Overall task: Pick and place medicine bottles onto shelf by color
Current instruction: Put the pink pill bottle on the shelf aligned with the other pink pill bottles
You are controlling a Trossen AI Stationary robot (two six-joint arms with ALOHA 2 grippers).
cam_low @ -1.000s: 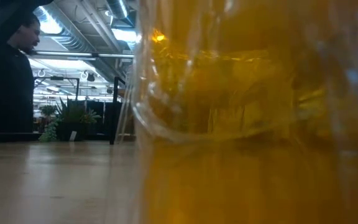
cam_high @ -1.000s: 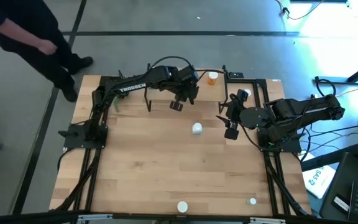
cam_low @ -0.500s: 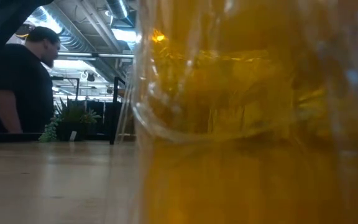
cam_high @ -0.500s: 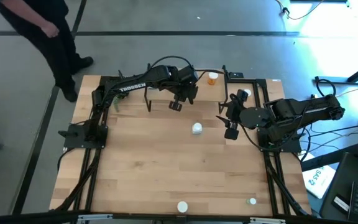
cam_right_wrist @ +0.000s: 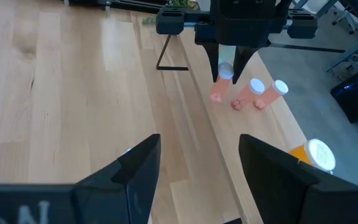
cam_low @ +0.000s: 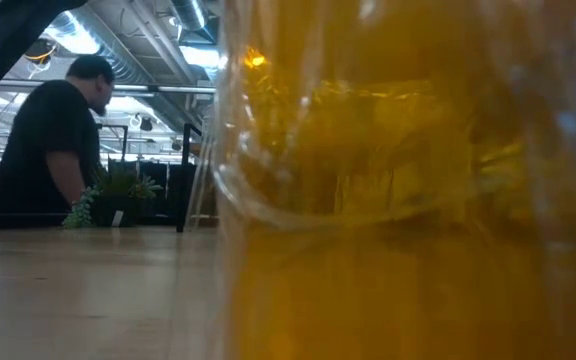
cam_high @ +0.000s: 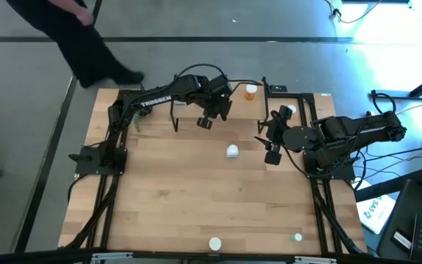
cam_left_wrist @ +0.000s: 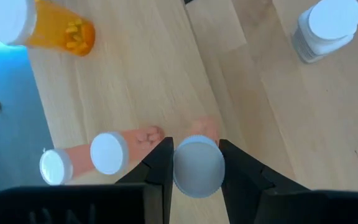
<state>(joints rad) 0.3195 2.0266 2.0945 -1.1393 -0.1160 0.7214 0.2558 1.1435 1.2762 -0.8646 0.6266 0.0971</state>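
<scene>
Pink bottle [cam_left_wrist: 197, 165] clamped in left jaws [cam_left_wrist: 194, 163], crowding two pink bottles [cam_left_wrist: 107, 152] lower left: knock-over risk. Right jaws [cam_right_wrist: 194, 163] open, empty.

Both arms over the table [cam_high: 196, 183] — white bottle [cam_high: 232, 151] between hands

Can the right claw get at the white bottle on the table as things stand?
Probably yes. The right claw hangs open and empty well above the white bottle, with nothing between them. The left claw is busy farther off, holding a pink bottle.
</scene>
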